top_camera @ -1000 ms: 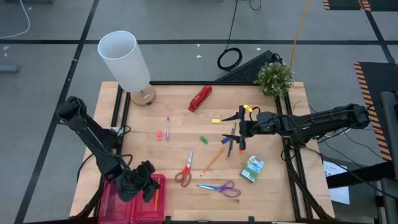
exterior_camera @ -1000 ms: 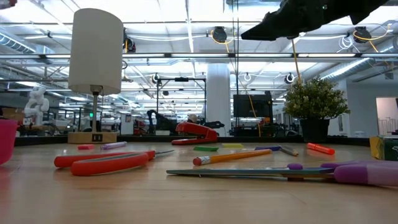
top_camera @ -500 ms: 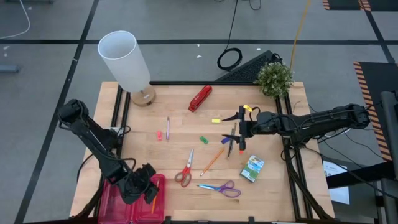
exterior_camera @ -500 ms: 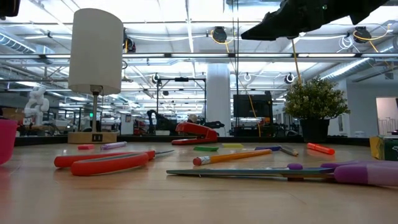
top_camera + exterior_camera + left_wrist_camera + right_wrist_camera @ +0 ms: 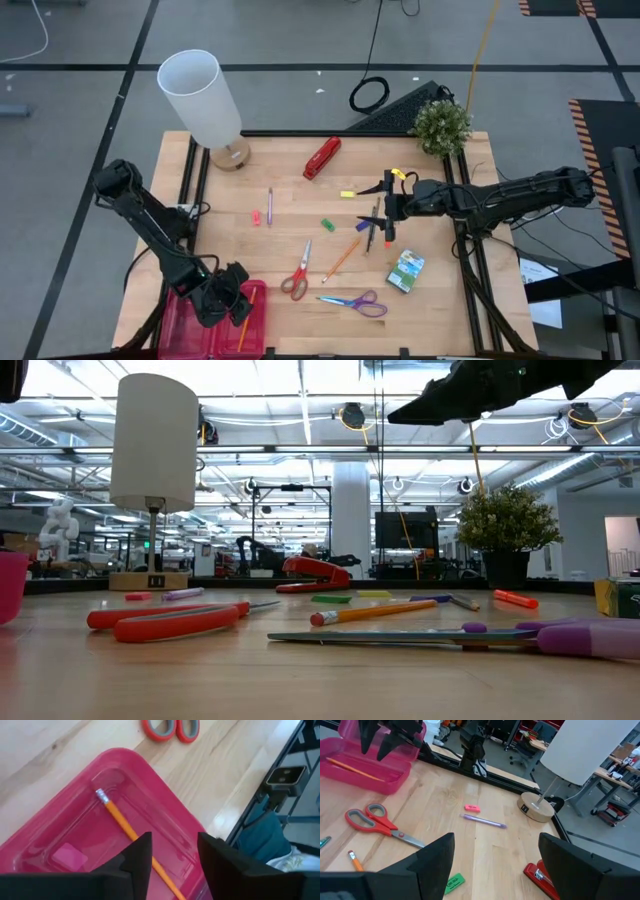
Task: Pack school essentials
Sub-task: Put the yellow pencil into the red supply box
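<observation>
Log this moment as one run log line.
left pincer open over pink tray | orange pencil in tray | right pincer open, waiting mid-table

Orange pencil [image 5: 131, 834] flat in pink tray [image 5: 165, 785]; scissors, pens, erasers scattered on table.

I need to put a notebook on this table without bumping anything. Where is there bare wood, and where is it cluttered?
Bare wood lies between the lamp base and the pink tray, left of the pink eraser, and along the near edge right of the purple scissors. The middle is crowded: red scissors, orange pencil, crayon box, with the right gripper above the pens.
</observation>
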Robot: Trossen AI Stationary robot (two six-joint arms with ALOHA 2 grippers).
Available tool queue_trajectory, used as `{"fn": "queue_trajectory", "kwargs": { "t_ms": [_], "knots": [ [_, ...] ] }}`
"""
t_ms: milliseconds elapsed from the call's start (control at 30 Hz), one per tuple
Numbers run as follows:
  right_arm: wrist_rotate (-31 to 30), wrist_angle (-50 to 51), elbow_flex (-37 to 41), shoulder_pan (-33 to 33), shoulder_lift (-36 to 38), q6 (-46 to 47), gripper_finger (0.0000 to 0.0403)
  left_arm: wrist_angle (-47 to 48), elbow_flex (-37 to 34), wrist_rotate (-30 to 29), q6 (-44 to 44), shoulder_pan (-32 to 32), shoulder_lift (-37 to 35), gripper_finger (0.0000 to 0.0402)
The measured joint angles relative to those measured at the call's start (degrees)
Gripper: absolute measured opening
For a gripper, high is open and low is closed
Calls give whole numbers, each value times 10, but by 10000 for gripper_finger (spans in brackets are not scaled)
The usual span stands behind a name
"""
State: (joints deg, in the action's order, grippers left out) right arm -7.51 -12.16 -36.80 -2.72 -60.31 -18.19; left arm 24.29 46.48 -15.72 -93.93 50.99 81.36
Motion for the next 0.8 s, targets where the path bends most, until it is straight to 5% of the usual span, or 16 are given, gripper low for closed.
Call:
{"fn": "queue_trajectory", "kwargs": {
  "t_ms": [400,800],
  "knots": [
    [64,76,0,0,-30,99,276,0,0,-97,220,-68,-51,161],
    [136,59,0,-48,-208,108,201,-7,0,-233,405,-148,-62,161]
  ]
}}
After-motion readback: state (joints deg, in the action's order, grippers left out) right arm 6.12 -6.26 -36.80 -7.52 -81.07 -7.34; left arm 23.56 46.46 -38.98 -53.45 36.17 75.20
